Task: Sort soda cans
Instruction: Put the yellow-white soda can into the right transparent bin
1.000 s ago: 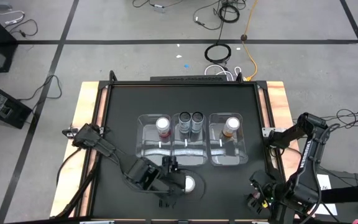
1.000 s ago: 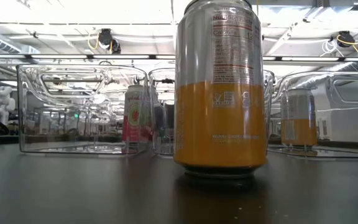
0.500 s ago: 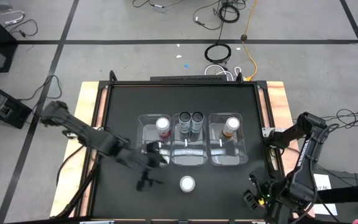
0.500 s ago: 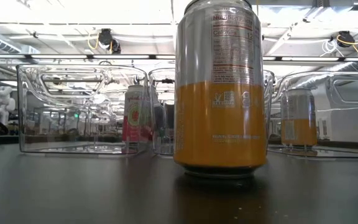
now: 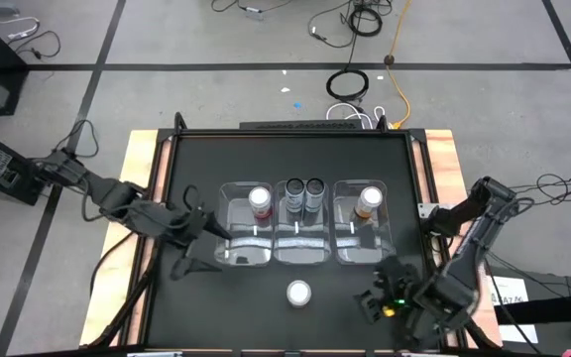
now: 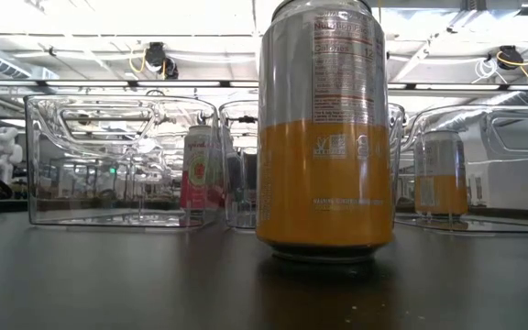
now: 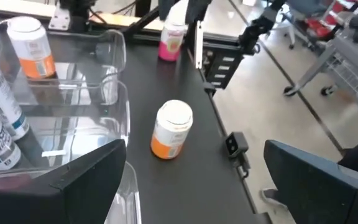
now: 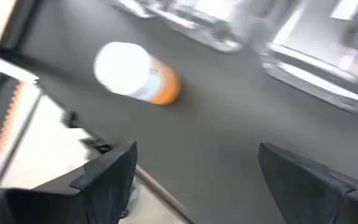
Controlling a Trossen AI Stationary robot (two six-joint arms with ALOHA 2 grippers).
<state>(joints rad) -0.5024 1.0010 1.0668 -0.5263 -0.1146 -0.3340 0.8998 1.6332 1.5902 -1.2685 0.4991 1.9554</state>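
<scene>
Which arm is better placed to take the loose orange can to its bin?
Right, probably. The right claw is open on the same side as the right bin holding the other orange can. The left claw, also open, sits beyond the left bin, farther from the loose orange can.

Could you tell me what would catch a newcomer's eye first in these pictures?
The lone orange can stands upright on the black table, in front of the three clear bins, and fills the low view. Inside the bins are a pink can on the left, two white cans in the middle and another orange can on the right. The left hand is open beside the left bin; the right hand is open right of the loose can.
</scene>
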